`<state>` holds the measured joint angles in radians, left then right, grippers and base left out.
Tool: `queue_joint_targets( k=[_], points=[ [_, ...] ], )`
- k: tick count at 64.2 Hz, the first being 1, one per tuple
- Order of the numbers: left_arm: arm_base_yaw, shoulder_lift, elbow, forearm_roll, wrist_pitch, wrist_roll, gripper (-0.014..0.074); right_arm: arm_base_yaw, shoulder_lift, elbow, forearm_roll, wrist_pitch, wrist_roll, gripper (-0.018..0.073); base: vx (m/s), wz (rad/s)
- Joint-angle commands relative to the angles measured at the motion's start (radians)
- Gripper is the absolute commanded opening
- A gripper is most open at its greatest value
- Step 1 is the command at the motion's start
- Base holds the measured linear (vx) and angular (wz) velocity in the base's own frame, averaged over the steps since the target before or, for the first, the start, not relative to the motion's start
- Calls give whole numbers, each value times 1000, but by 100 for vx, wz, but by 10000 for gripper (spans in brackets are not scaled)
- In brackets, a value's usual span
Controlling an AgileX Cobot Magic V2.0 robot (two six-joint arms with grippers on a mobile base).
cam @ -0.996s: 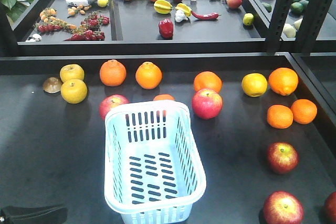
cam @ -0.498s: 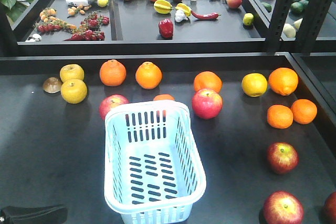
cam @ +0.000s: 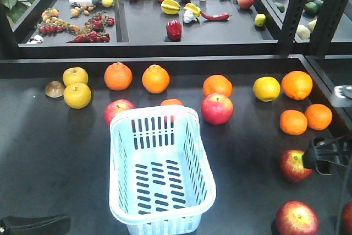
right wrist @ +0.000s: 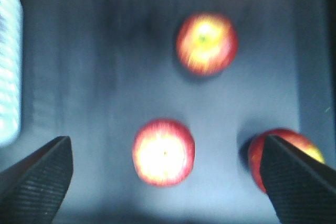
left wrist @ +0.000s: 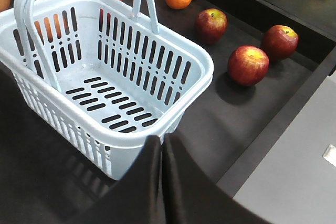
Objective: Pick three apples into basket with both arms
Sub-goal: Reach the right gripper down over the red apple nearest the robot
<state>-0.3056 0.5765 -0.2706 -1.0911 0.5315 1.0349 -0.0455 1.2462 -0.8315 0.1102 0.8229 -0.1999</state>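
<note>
Right wrist: three apples point(right wrist: 163, 152) point(right wrist: 206, 44) point(right wrist: 254, 158); right end effector point(right wrist: 165, 142) apart, left end effector point(left wrist: 161, 141) together.

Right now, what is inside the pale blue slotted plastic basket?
Nothing that I can see: the pale blue slotted plastic basket has a bare floor in the front and left wrist views. A thin strip behind its near wall is covered.

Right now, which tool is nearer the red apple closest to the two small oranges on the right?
Right. The right tool hangs just beside that apple, on its right side. The left tool sits far off at front left, beyond the basket.
</note>
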Motion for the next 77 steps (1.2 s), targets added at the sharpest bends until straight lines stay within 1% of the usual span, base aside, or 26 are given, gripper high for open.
queue_joint_targets(
  k=[1, 14, 21, 29, 39, 49, 56, 77],
  points=[
    [-3, 4, -24, -46, -19, -6, -7, -4, 70, -81, 26, 13, -41, 669, 0, 0],
    [-3, 4, -24, -46, -20, -6, -7, -4, 260, -153, 66, 75, -63, 665, 0, 0],
    [-3, 4, -24, -46, -21, -6, -7, 19, 347, -157, 54, 121, -82, 662, 0, 0],
    [-3, 4, -24, -46, -21, -6, -7, 54, 420, -157, 31, 143, -69, 657, 0, 0],
    [-3, 4, -24, -46, -21, -6, -7, 57, 477, -157, 20, 142, -35, 652, 0, 0],
    [-3, 4, -24, -46, -20, -6, -7, 57, 524, -157, -30, 142, 5, 648, 0, 0],
    [-3, 4, -24, -46, -20, -6, -7, 57, 548, -157, -47, 140, 9, 645, 0, 0],
    [-3, 4, -24, -46, -20, -6, -7, 57, 626, -157, -47, 137, 10, 635, 0, 0]
  ],
)
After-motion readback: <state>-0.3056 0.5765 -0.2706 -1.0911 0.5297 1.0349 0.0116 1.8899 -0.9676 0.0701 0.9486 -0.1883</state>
